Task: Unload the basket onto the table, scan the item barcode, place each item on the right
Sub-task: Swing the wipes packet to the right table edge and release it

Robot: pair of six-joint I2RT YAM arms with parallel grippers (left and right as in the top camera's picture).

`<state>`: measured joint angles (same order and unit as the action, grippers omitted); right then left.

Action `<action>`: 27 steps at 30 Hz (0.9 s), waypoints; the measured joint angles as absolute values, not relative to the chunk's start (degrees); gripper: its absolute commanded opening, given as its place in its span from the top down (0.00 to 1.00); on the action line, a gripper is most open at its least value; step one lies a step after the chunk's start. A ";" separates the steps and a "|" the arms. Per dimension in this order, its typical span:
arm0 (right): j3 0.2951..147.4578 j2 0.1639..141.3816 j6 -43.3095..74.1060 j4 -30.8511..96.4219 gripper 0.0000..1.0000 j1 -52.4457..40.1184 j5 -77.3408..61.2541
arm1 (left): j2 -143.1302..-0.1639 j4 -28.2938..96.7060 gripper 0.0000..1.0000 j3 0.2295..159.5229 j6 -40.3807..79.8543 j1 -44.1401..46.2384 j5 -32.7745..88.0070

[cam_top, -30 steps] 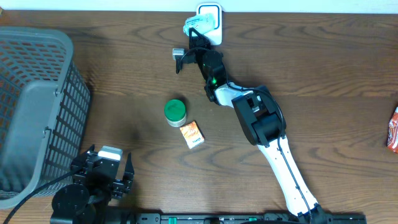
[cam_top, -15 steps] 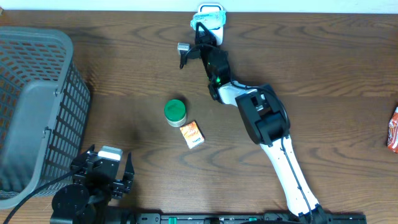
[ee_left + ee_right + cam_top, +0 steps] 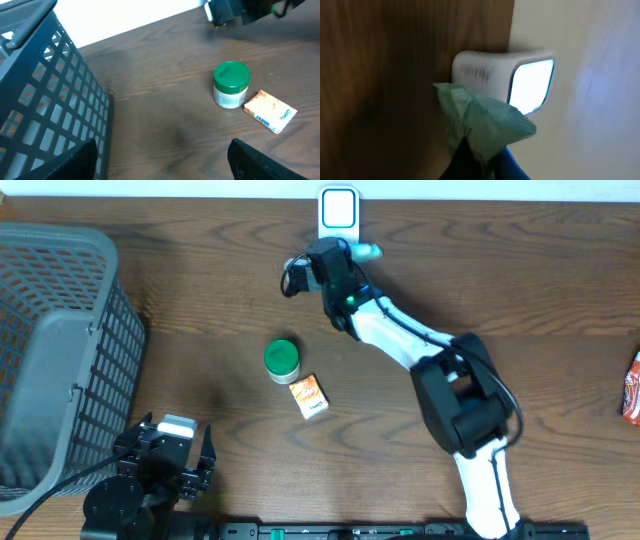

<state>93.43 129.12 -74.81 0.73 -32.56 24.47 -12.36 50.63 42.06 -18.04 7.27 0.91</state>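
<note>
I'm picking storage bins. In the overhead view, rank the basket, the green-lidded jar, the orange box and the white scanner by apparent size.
1. basket, by far the largest.
2. scanner, clearly larger than the jar.
3. jar.
4. orange box, slightly smaller.

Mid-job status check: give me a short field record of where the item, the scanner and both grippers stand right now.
scanner: white unit at the table's far edge, screen lit
green packet: held just in front of the scanner, off to one side of its screen
right gripper: shut on the green packet
left gripper: open, empty, at the near edge beside the basket
green-lidded jar: upright, mid-table
orange box: lying flat beside the jar
red packet: at the right edge of view
</note>
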 measured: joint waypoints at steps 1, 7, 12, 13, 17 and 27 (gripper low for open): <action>93.23 126.56 -69.38 5.65 0.99 -32.47 24.16 | -12.36 50.70 0.16 42.06 -18.04 7.27 0.91; 93.27 116.84 -49.74 18.90 0.99 -29.39 22.46 | -12.36 50.63 0.16 42.06 -18.04 7.27 0.91; 93.56 114.48 -36.14 29.02 0.99 -20.71 20.58 | -12.36 50.63 0.16 42.06 -18.02 7.27 0.91; 93.51 114.59 -32.62 32.88 0.99 -16.97 19.31 | -12.36 50.65 0.16 42.06 -18.04 7.27 0.91; 93.23 114.61 -25.47 38.57 0.98 -6.17 17.52 | -12.36 50.65 0.16 42.06 -18.04 7.27 0.91; 93.19 114.61 -20.78 43.66 0.27 18.96 22.65 | -12.36 50.65 0.16 42.06 -18.04 7.27 0.91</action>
<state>93.19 114.61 -20.78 43.66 18.96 22.65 -12.36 50.65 42.06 -18.04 7.27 0.91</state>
